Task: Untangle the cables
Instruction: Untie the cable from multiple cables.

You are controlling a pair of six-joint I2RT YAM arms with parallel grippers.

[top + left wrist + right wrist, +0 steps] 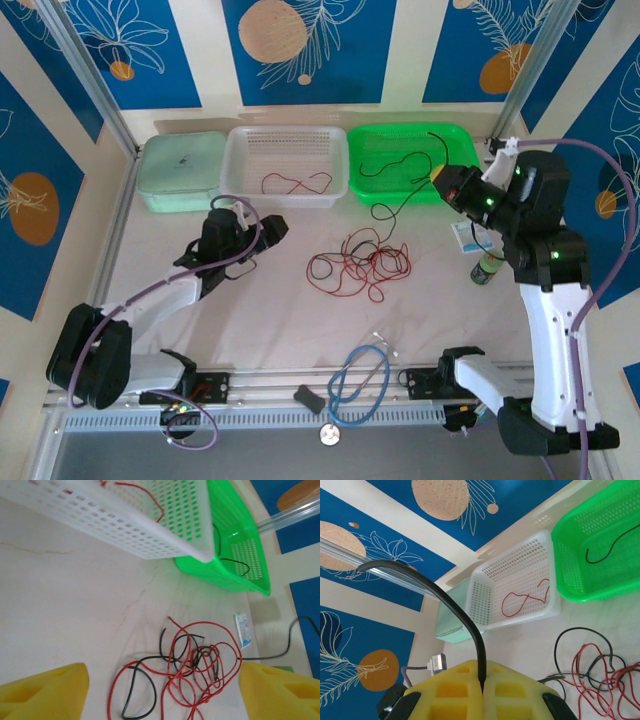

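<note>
1. Two grippers: left gripper (272,228) jaws spread wide, empty, near white basket (288,200).
2. Right gripper (482,680) clamped on black cable (445,600).
3. Tangle (358,265) lies mid-table; red cable (295,183) in white basket, black strand (395,165) in green basket (400,127).

A pale lidded box (183,170), a white basket (288,165) and a green basket (412,160) are lining the far edge of the surface (280,330), closing it off. The tangle of cables (360,265) is occupying the middle; bare surface is lying between it and the left arm (150,295), and toward the near edge. The left end effector (275,228), jaws wide, is hovering beside the white basket. A black cable (470,629) is running from the clamped right end effector (440,180) toward the tangle, crossing the gap before the green basket. A green bottle (487,268), possibly touching the right arm (545,300), is crowding the right edge. A blue looped tube (358,385) is lying at the near edge.
</note>
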